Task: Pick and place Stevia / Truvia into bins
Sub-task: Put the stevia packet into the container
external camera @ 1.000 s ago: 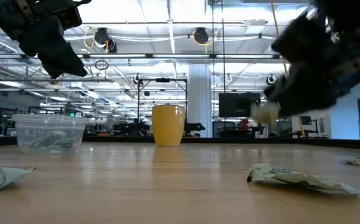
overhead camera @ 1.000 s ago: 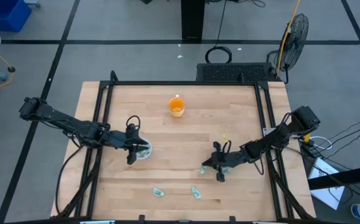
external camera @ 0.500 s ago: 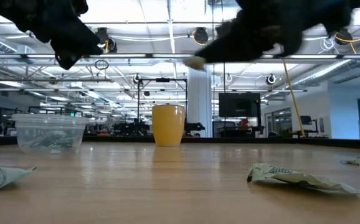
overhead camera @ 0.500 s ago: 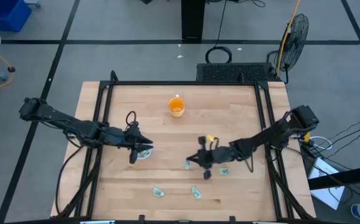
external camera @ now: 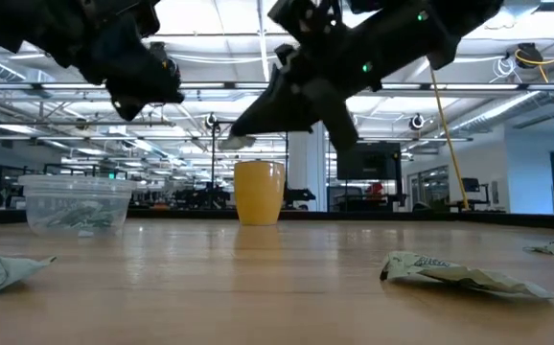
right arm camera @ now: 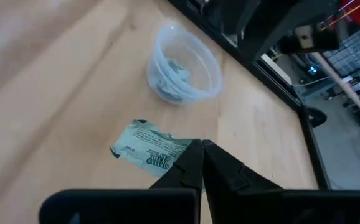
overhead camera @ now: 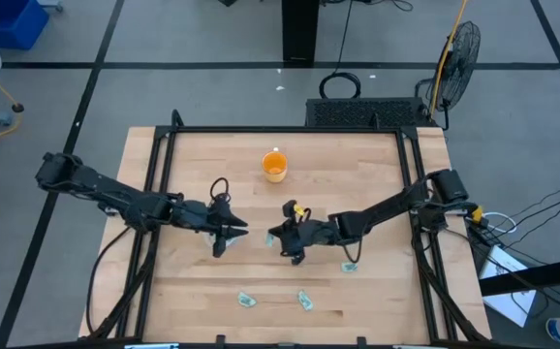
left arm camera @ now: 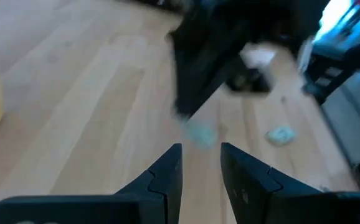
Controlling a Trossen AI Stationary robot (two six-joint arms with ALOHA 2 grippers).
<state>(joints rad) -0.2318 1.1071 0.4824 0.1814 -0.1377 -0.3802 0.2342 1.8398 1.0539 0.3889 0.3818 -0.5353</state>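
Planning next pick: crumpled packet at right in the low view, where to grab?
Probably the packet by its raised, puckered end, from straight above, fingers across the short width. It lies flat on the table, so a side approach finds no edge.

The table (overhead camera: 357, 165) is pale, satiny wood planking inside a black metal frame (overhead camera: 285, 131). The clear cup (right arm camera: 183, 62) is thin glossy plastic, while the packet (right arm camera: 155, 152) pinched by matt black fingers (right arm camera: 189, 168) is crinkled paper.
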